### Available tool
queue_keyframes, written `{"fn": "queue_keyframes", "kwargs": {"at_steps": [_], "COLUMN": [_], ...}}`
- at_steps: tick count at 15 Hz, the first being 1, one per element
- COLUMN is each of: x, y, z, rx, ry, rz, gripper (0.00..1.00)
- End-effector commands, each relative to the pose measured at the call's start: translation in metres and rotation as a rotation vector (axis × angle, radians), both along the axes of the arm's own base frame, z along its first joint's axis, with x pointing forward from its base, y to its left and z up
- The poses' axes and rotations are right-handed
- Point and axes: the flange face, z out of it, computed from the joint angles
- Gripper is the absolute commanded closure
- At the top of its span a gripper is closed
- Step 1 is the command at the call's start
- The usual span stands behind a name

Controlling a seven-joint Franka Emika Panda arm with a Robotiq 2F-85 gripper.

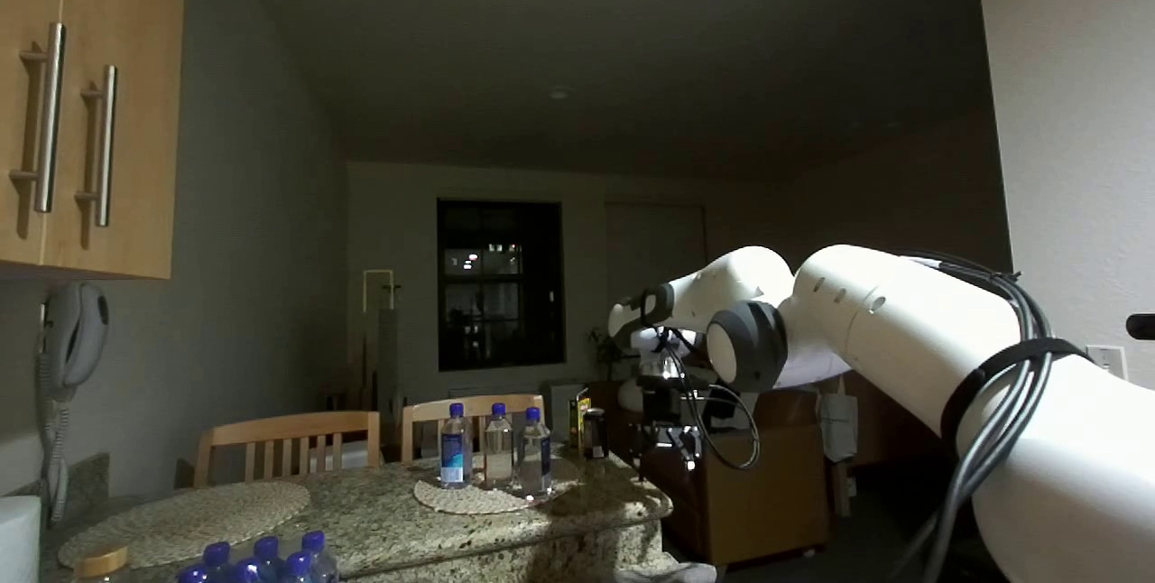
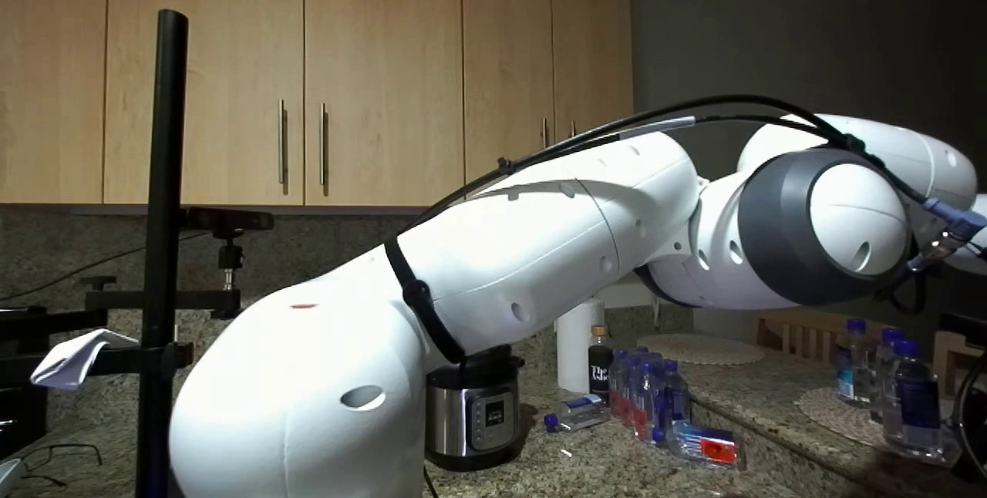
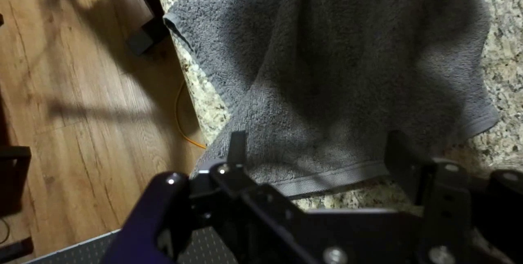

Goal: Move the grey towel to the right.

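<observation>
A: Start at the left of the wrist view. What have you got?

B: Wooden floor [image 3: 81, 133] down the left side, with an orange cord [image 3: 176, 110] curving beside the edge of the granite counter [image 3: 206, 96].

A: And the grey towel [image 3: 286, 133]?

B: It lies rumpled on that counter, spread across the centre and upper right of the frame, one corner reaching the counter's edge at upper left. Its hem runs along the lower middle, and dark shadows fall over it.

A: Is the gripper [image 3: 316, 145] holding it?

B: No, the fingers [image 3: 237, 149] stand wide apart, one left of lower centre, one right of it, and nothing is pinched between them. Whether a tip brushes the cloth, I can't tell.

A: What about an exterior view, left to right?

B: A wooden cupboard [image 1: 117, 114] at upper left, a wall phone [image 1: 74, 339] below it, then three blue-capped bottles [image 1: 498, 457] upright on a woven mat [image 1: 469, 501], low in the middle. Right of centre the gripper hangs pointing down; the white arm [image 1: 911, 321] stretches across the right.
</observation>
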Motion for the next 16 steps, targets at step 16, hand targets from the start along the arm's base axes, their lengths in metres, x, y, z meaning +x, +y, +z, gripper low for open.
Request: {"fn": "queue_keyframes", "kwargs": {"at_steps": [16], "x": [0.119], "y": [0.211], "z": [0.183], "rx": [-0.371], "ry": [-0.608], "rz": [0.123], "gripper": [0.0]}}
